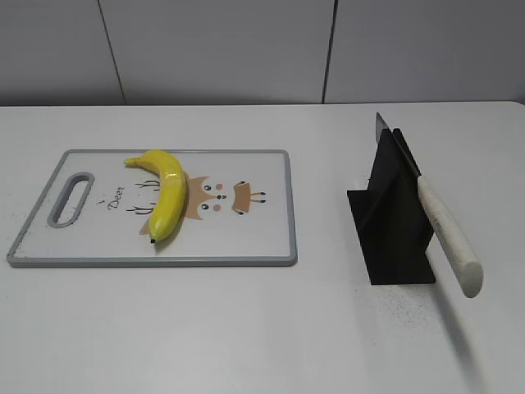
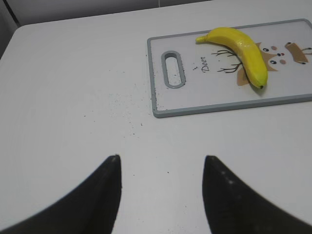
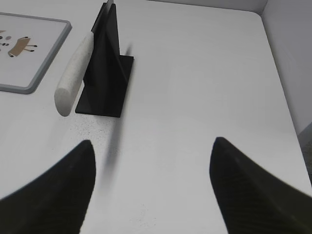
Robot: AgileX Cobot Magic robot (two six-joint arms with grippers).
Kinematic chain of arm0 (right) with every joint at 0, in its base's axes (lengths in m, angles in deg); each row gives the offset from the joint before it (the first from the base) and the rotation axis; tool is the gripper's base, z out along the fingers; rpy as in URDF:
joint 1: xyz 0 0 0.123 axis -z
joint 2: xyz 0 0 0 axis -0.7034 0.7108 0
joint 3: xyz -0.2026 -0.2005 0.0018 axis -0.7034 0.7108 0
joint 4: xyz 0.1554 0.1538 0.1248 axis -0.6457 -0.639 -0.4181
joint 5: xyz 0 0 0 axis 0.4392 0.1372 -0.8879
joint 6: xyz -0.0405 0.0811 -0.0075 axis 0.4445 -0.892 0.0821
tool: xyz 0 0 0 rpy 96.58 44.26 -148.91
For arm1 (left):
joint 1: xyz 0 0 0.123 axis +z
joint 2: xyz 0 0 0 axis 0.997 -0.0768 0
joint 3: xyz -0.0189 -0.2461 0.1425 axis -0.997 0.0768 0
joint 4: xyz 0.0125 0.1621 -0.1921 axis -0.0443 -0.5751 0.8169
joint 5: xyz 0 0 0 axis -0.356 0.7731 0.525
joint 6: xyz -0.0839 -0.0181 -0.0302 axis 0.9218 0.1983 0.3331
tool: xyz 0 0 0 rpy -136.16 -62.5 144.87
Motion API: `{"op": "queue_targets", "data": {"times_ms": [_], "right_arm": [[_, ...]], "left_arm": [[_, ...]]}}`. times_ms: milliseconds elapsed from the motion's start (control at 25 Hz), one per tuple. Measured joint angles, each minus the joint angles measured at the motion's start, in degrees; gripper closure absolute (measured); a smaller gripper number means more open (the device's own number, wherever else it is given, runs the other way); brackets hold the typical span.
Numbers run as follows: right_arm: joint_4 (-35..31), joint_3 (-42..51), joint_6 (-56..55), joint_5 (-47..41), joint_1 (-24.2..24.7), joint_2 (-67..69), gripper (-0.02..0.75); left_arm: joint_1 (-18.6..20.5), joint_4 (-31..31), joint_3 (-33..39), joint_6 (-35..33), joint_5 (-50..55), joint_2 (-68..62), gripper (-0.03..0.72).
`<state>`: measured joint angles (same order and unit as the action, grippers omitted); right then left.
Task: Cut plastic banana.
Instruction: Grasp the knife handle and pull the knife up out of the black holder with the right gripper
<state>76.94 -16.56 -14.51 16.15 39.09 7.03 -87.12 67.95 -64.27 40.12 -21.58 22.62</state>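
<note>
Plastic banana (image 1: 165, 194) lying whole on cutting board (image 1: 271, 246); knife (image 1: 447, 234) apparently resting in black stand (image 1: 394, 238); left gripper (image 2: 161, 168) and right gripper (image 3: 151, 161) spread, empty.

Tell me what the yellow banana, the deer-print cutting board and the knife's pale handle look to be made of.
Curved yellow banana: likely smooth plastic, glossy, with sharp highlights along its back. White rectangular cutting board with grey rim: probably rigid plastic, matte, printed cartoon. Knife's speckled off-white handle: plastic or resin perhaps, dull finish; it leans on a matte black stand, material unclear.
</note>
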Motion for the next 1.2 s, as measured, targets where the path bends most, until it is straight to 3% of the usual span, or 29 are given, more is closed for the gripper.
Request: {"op": "queue_targets", "data": {"times_ms": [440,760,1200], "right_arm": [[-0.5,-2.0,0.0,-0.1,0.0,4.8,0.185],[-6.6,-12.6,0.0,-1.2,0.0,24.2,0.157],[-12.0,-24.5,2.0,-9.6,0.0,55.2,0.155]], "left_arm": [[0.0,0.0,0.0,0.0,0.0,0.0,0.162],[0.0,0.0,0.0,0.0,0.0,0.0,0.162],[0.0,0.0,0.0,0.0,0.0,0.0,0.143]]}}
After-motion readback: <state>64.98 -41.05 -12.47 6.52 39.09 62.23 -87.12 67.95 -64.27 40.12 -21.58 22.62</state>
